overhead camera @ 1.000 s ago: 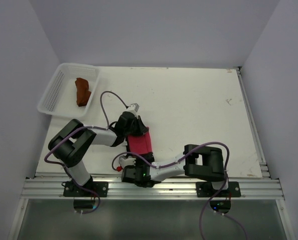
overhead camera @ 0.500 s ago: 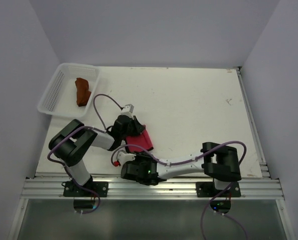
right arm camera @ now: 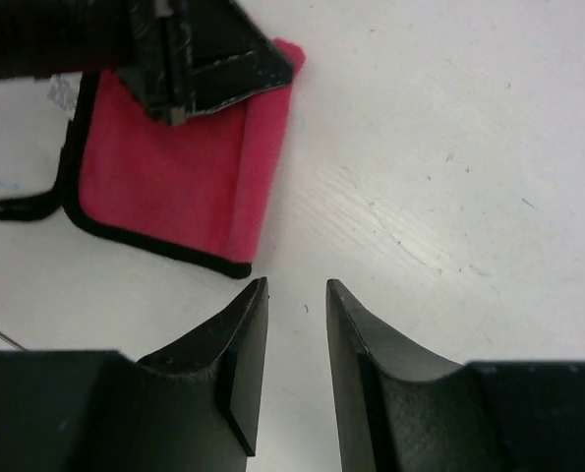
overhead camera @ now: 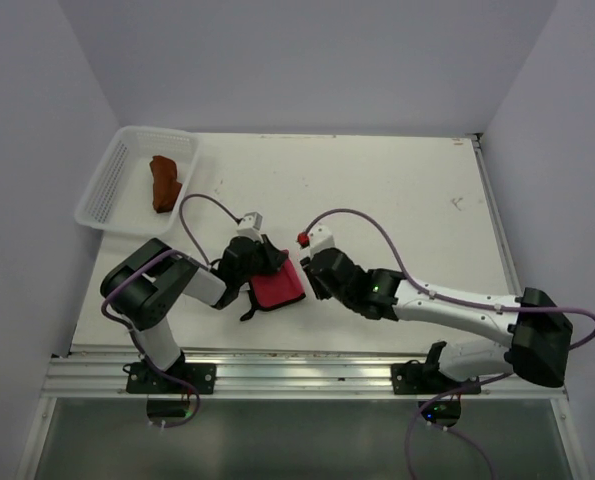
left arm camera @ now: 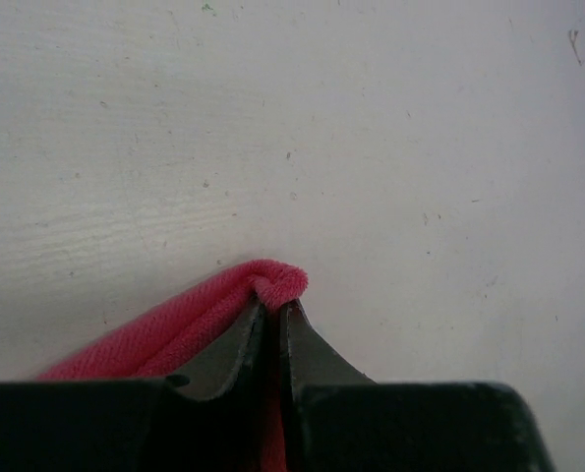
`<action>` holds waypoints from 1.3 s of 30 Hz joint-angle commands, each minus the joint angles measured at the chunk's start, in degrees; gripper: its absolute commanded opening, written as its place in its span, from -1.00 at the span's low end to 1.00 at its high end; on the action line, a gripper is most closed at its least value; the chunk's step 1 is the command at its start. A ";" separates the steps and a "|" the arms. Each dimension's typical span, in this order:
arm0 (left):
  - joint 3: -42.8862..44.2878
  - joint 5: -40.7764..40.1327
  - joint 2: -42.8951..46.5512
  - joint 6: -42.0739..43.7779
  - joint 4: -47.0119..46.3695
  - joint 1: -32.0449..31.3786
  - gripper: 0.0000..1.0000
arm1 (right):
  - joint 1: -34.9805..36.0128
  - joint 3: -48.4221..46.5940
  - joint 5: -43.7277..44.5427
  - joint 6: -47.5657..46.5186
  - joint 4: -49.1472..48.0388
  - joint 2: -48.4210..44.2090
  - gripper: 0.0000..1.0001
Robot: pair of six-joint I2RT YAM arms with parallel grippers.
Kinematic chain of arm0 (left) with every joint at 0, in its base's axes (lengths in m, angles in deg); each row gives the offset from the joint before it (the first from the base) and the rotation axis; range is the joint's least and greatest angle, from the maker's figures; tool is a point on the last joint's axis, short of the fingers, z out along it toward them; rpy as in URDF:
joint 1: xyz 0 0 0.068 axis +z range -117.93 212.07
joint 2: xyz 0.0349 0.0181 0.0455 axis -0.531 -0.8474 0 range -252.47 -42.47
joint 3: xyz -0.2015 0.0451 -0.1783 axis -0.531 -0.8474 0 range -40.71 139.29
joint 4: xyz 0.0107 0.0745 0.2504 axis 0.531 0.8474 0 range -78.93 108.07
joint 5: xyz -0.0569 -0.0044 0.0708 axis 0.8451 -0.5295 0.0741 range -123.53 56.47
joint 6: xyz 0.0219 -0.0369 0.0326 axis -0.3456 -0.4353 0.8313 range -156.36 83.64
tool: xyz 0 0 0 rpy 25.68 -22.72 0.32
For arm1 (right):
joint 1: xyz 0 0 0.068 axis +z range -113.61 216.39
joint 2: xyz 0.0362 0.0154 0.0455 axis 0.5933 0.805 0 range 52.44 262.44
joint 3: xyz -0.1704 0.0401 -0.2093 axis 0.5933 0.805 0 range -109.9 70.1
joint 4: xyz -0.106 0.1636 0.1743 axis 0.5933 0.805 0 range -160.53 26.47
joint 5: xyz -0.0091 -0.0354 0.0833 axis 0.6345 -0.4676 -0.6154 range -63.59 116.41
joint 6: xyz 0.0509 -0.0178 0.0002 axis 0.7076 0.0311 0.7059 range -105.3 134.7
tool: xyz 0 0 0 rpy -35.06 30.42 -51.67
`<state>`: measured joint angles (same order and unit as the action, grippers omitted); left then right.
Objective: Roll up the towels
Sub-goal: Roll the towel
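Note:
The pink-red towel (overhead camera: 277,289) lies folded on the white table (overhead camera: 407,200), with dark edging and a small loop (right arm camera: 17,208) at its near left corner. My left gripper (overhead camera: 272,264) is shut on the towel's folded far edge (left arm camera: 272,280); cloth shows between its fingers. My right gripper (overhead camera: 311,283) is open and empty, just right of the towel; in the right wrist view (right arm camera: 297,290) its tips are beside the towel's (right arm camera: 179,187) near right corner. The rust-orange towel (overhead camera: 164,182) lies bunched in the white basket (overhead camera: 107,195).
The white mesh basket stands at the table's far left corner. Both arms' cables loop above the table near the pink towel. An aluminium rail (overhead camera: 307,372) runs along the near edge, and walls enclose the table on three sides.
My right arm has swung from the near edge in front of the towel out to the towel's right side. My left gripper has shifted slightly, and the pink towel now lies flatter and folded.

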<state>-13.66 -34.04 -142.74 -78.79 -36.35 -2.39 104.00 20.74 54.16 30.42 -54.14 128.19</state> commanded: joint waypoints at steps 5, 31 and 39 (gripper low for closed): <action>-4.19 -3.71 -3.09 1.22 3.04 0.71 -1.00 | -14.86 4.27 -21.92 19.85 -9.33 -1.22 -0.37; -6.66 -4.85 -4.41 -1.51 -1.36 0.44 -1.00 | -26.13 14.03 -47.61 43.25 -35.72 16.10 -0.28; -7.97 -5.99 -4.50 -3.00 -2.94 0.18 -1.00 | -25.96 12.71 -47.09 41.58 -33.61 18.29 -0.31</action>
<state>-18.71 -36.21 -144.73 -82.73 -46.91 -2.43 77.95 34.66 8.52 72.13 -86.67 145.34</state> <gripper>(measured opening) 0.102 0.352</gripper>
